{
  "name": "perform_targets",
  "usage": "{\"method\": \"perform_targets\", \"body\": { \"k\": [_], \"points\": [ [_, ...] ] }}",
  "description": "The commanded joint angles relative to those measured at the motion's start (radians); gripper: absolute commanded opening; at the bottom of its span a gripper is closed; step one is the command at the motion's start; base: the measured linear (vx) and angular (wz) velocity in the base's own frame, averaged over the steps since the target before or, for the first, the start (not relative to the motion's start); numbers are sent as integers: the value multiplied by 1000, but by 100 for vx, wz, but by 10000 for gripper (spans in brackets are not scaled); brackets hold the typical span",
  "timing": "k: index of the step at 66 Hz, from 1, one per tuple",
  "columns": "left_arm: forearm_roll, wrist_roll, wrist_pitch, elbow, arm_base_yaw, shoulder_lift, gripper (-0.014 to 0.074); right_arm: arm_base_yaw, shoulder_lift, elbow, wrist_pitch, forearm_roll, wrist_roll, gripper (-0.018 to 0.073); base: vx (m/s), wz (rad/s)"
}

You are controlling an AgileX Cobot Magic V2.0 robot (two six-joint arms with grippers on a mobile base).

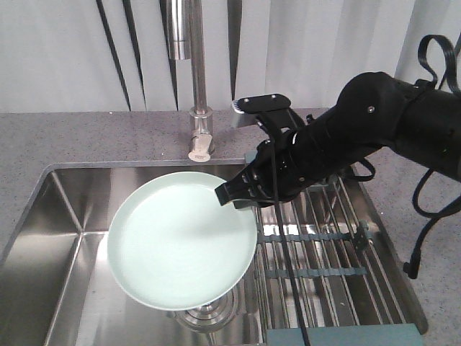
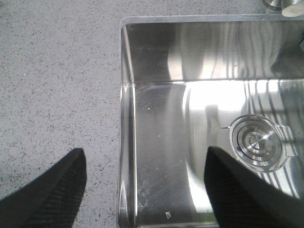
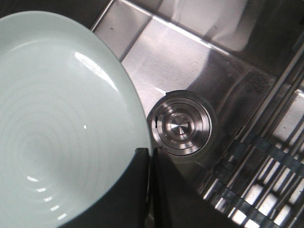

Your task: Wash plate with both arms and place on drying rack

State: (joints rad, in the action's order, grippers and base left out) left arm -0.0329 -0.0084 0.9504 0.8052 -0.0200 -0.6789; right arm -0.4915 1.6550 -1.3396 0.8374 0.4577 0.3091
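Steel sink (image 1: 61, 216) in speckled grey countertop (image 1: 79, 137).
A chrome faucet (image 1: 197, 79) is mounted behind its far rim; a ringed drain (image 2: 256, 141) is set in the basin floor.

We see the black right arm (image 1: 374, 122) reach in from 3 o'clock. Its gripper (image 1: 234, 194) pinches the green plate (image 1: 180, 241) at the plate's 2 o'clock edge. The plate is tipped above the shiny sink (image 1: 57, 238), partly hiding the drain (image 1: 209, 317). The drying rack (image 1: 324, 272) lies at 3 o'clock of the plate, and the tap (image 1: 196, 72) stands at 12.
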Motion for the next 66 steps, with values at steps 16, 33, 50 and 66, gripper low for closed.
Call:
{"method": "perform_targets", "body": {
  "k": [16,33,50,66],
  "points": [
    [-2,-11,-53,26,2,-2,495,-84,32,-184,-12,-2,-50,-4,0,0],
    [-2,-11,-53,26,2,-2,495,-82,169,-382,42,-10,-53,-4,0,0],
    [-2,-11,-53,26,2,-2,495,1,279,-558,92,-14,-47,-4,0,0],
    [-2,-11,-53,26,2,-2,495,99,271,-572,128,-18,-47,-4,0,0]
  ]
}}
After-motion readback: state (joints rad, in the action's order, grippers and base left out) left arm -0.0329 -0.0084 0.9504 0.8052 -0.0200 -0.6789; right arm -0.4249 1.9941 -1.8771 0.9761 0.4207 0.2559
